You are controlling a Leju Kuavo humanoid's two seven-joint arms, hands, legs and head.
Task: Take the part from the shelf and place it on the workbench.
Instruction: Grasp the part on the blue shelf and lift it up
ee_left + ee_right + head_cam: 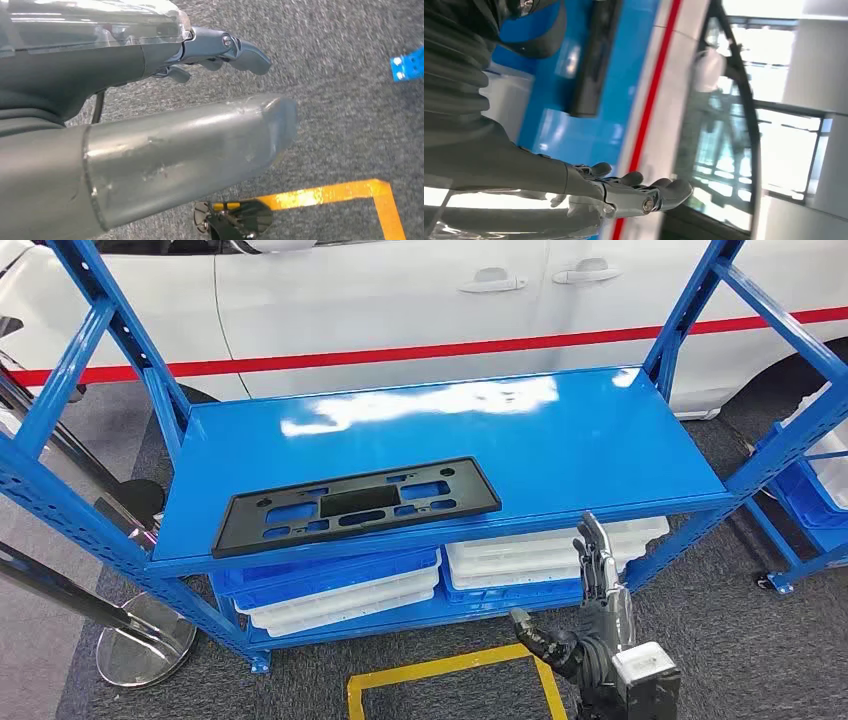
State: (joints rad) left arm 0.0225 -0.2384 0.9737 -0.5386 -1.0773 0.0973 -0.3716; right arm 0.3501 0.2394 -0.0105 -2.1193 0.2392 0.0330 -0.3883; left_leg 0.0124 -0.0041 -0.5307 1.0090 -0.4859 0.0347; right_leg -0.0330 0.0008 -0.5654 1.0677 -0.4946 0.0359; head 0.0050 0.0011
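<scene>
- Nearest, right hand [585, 615] raised in front of the shelf's lower right, fingers stretched upward and spread, thumb out to the side, nothing in it; released.
- Right wrist view: same hand [624, 187] with fingers extended and apart, blurred blue shelf and dark part beyond it.
- Left hand [220, 52] in left wrist view hangs over grey carpet [325, 125], fingers [250, 55] loosely extended, holding nothing as far as the angle shows; probably released.
- Yellow floor tape [450, 670] marks a square on the carpet just before the shelf.
- Blue metal shelf [600, 450]: black flat part [355, 505], a long plate-shaped frame with cutouts, lies flat on the top deck near the front edge, left of centre, well apart from the right hand.
- Lower deck: stacked blue and white trays [340, 590] left, white trays [540, 555] right.
- Far behind: white car [400, 300] with red stripe.
</scene>
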